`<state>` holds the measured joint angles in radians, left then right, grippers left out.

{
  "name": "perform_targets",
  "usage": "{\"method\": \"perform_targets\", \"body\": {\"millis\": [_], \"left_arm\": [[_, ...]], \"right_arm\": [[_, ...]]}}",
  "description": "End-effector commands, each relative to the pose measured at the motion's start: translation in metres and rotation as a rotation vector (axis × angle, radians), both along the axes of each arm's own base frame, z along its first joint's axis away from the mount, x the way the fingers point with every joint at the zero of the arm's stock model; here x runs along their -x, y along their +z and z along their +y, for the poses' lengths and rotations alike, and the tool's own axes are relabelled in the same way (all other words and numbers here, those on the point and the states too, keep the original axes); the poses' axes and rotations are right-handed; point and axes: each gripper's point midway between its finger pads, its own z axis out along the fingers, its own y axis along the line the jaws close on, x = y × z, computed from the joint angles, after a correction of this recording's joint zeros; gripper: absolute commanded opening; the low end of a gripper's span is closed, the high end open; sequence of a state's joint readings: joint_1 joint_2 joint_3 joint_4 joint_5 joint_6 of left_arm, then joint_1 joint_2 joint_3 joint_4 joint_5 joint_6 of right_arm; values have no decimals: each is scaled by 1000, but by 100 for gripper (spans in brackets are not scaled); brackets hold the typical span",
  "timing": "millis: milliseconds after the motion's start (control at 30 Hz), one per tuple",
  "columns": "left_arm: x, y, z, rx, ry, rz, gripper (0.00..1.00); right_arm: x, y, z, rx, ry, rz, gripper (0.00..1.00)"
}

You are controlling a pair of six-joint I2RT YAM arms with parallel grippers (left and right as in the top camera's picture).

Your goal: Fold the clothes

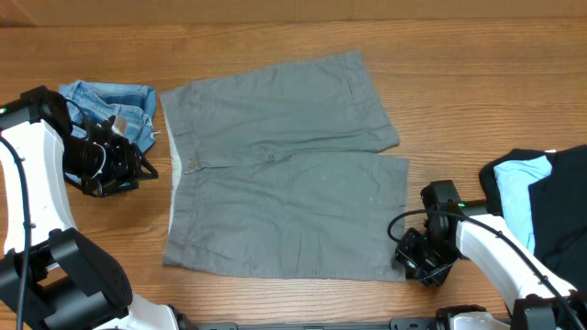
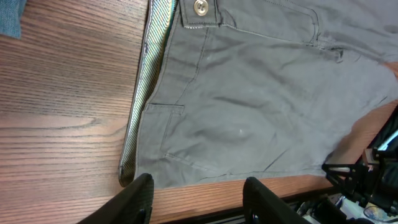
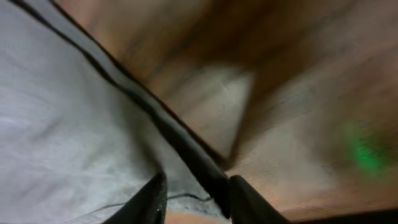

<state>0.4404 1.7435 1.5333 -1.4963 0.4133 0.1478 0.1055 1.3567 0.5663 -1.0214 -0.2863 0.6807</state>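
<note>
**Q:** Where are the grey shorts [image 1: 284, 165]?

**A:** Spread flat across the middle of the wooden table [image 1: 459, 73]. The waistband faces the table's left edge and both legs point toward the right edge. The upper leg fans slightly toward the far edge.

**Q:** What surrounds their edges?

**A:** Bare wood shows along the far edge and between the leg hems and a black garment [image 1: 559, 247] at the right edge. That garment lies with a light-blue one [image 1: 525, 197]. Small denim shorts [image 1: 110, 99] sit near the far left corner, just beside the waistband.

**Q:** And the grippers?

**A:** The left gripper [image 2: 198, 190] hovers off the waistband side, its jaws apart and holding nothing. The right gripper [image 3: 194, 196] is at the near leg's hem corner. Its jaws are apart with the hem edge between them, in a blurred view.

**Q:** Any writing?

**A:** Only a brass button [image 2: 201, 7], its marking too small to read.
</note>
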Motion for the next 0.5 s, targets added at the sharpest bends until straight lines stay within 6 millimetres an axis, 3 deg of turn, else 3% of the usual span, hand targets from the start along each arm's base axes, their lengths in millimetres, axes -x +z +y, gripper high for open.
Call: {"method": "perform_targets", "body": {"millis": [0, 167, 333, 467], "left_arm": [[-3, 9, 4, -21, 19, -28, 52], [-3, 9, 4, -22, 10, -33, 52], [-3, 10, -2, -11, -12, -37, 51], [2, 7, -13, -19, -56, -1, 51]], "right_arm": [[-10, 3, -4, 27, -30, -27, 39], [-26, 19, -6, 41, -18, -84, 41], [-51, 50, -3, 12, 58, -240, 40], [-38, 55, -1, -4, 60, -205, 41]]}}
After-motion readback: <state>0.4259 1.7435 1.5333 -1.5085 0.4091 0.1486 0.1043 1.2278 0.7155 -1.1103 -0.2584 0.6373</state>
